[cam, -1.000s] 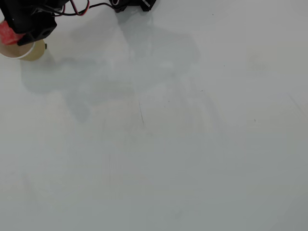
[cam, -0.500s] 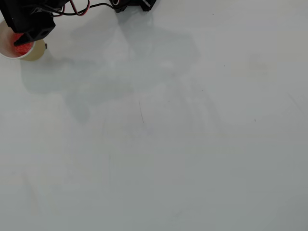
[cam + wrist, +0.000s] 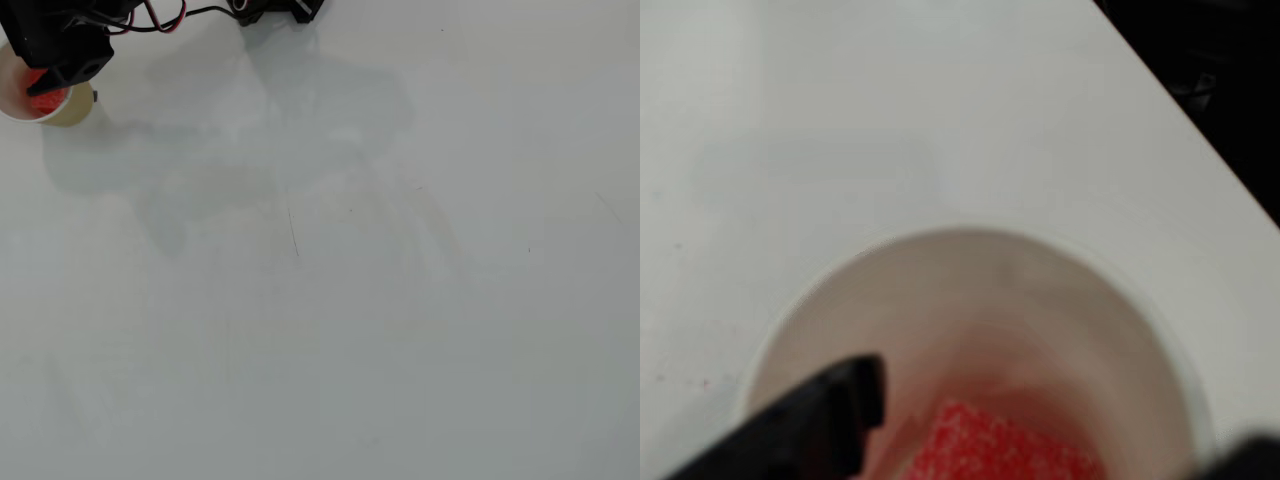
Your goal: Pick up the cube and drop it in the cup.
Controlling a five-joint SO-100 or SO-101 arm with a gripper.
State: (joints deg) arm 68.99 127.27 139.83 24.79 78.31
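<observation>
The cream paper cup [image 3: 76, 108] stands at the far top-left of the overhead view, partly under my black gripper [image 3: 52, 62]. The red cube [image 3: 40, 96] lies inside it. From the wrist view I look straight down into the cup [image 3: 980, 290], and the speckled red cube [image 3: 990, 448] rests on its bottom, free of the fingers. One black finger [image 3: 830, 415] shows at the lower left and the other only at the bottom-right corner, wide apart over the cup's mouth, so my gripper [image 3: 1055, 418] is open and empty.
The white table [image 3: 350, 300] is bare apart from faint scratches. Red and black wires [image 3: 160, 15] and the arm's base [image 3: 270, 8] sit along the top edge. In the wrist view the table edge [image 3: 1200, 140] runs close past the cup, dark beyond it.
One second ago the cube was held over the cup's left rim. It has since dropped into the cup, and the gripper has barely moved in the last half second.
</observation>
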